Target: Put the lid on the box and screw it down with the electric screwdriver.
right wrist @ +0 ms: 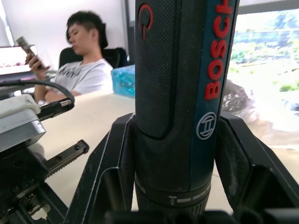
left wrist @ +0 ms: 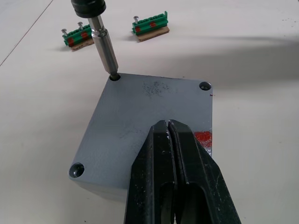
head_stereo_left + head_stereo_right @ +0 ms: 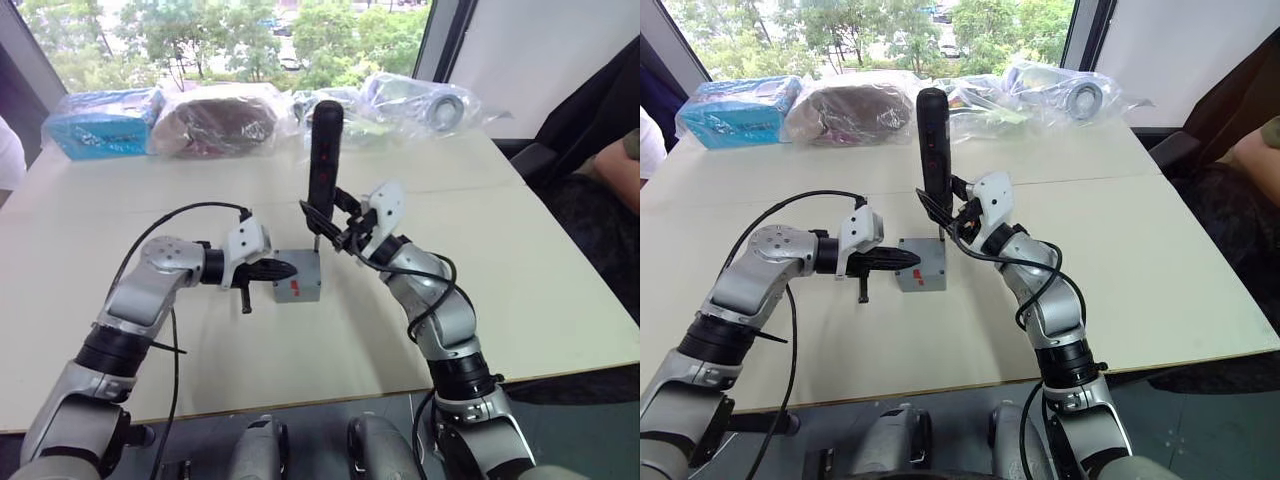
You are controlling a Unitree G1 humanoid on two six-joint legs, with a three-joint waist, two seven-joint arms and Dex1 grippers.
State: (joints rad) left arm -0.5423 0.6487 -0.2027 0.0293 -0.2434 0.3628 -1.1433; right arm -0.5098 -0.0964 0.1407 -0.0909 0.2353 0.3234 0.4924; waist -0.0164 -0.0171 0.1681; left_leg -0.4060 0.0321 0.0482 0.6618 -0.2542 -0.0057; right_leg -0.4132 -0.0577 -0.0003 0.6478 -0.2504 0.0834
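Two arms meet mid-desk (image 3: pixel 560 300) in the left eye view: the lid (image 3: pixel 297 270) is already seated on the box (image 3: pixel 296 292), which stands between the two hands near the desk's middle. The left hand (image 3: pixel 283 269) lies flat on the lid with its fingers together, and the right hand (image 3: pixel 322 222) holds the electric screwdriver (image 3: pixel 325 160) upright over the box's far corner. Right eye view agrees: the screwdriver is vertical with its bit down at the far side of the lid, and bagged items (image 3: pixel 850 110) lie along the desk's far edge, well apart from the work. Left wrist view: the left fingers are pressed together with nothing between them, tips resting on the lid top beside a red mark (image 2: pixel 202 137); the bit sits in one corner hole, while two other corner holes show, their contents too small to tell. Two green terminal blocks (image 2: pixel 149 28) lie on the desk beyond the box. Right wrist view: the right fingers are clamped on either side of the screwdriver barrel; a seated person (image 1: pixel 81 56) is in the background. My read: screwing stage, first visible corner engaged. Next move calls for keeping the tool vertical and the lid pinned flat, then shifting to another corner.
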